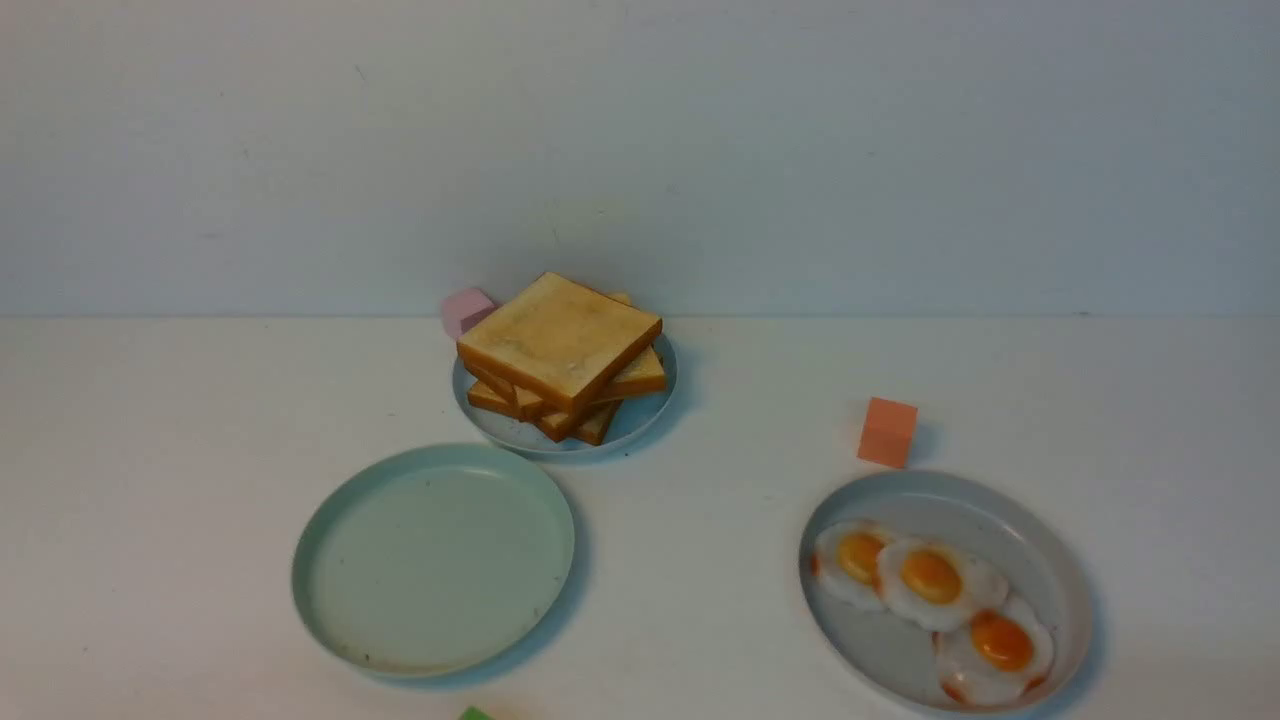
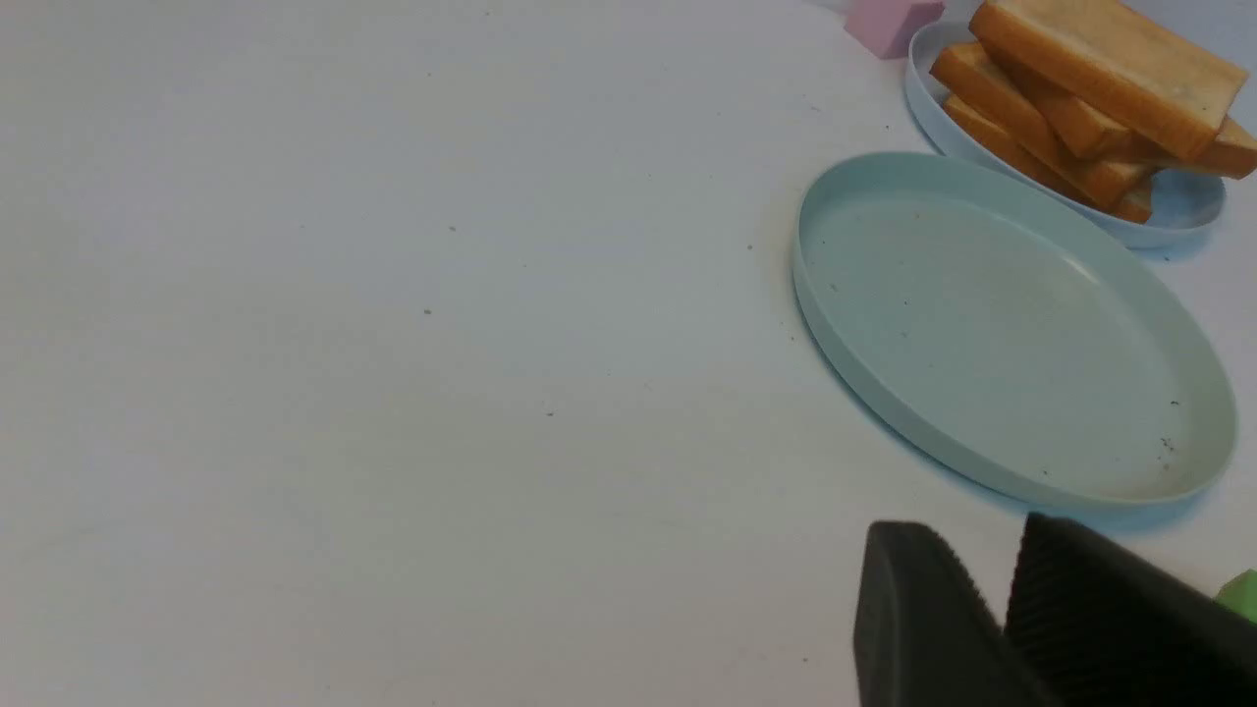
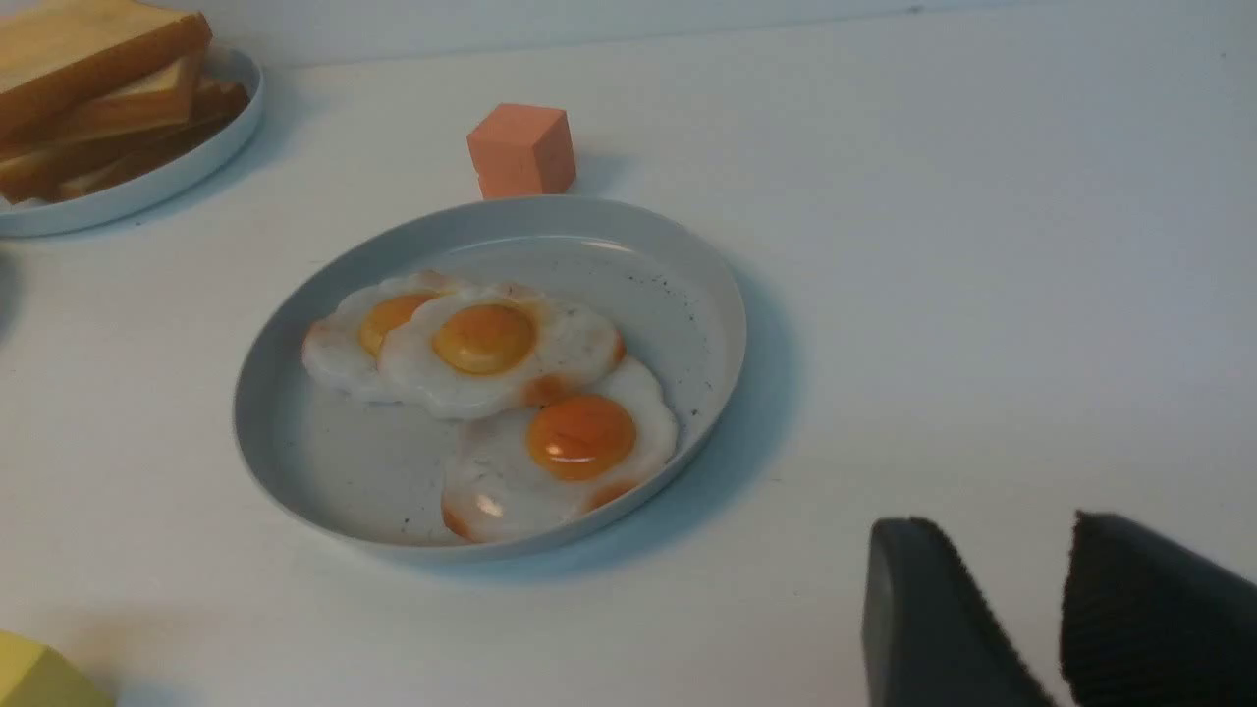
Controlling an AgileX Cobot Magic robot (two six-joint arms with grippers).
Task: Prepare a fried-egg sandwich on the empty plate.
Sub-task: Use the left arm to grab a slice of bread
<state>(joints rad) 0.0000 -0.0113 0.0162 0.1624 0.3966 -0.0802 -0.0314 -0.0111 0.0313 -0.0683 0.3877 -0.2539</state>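
The empty plate (image 1: 433, 560), pale mint green, sits front left of centre with nothing on it. Behind it, several toast slices (image 1: 560, 345) are stacked on a small blue-grey plate (image 1: 640, 420). Three fried eggs (image 1: 930, 575) lie overlapping on a grey-blue plate (image 1: 1060, 570) at the front right. No fried-egg sandwich is in view. The front view shows neither gripper. My left gripper (image 2: 972, 535) hovers open and empty just short of the empty plate (image 2: 1002, 324). My right gripper (image 3: 997, 530) is open and empty, off to the side of the eggs (image 3: 486, 339).
A pink cube (image 1: 466, 310) stands behind the toast plate and an orange cube (image 1: 887, 432) behind the egg plate. A green block (image 1: 475, 714) pokes in at the front edge, close to my left gripper. A yellow block (image 3: 39, 678) lies near the egg plate. A wall closes the back.
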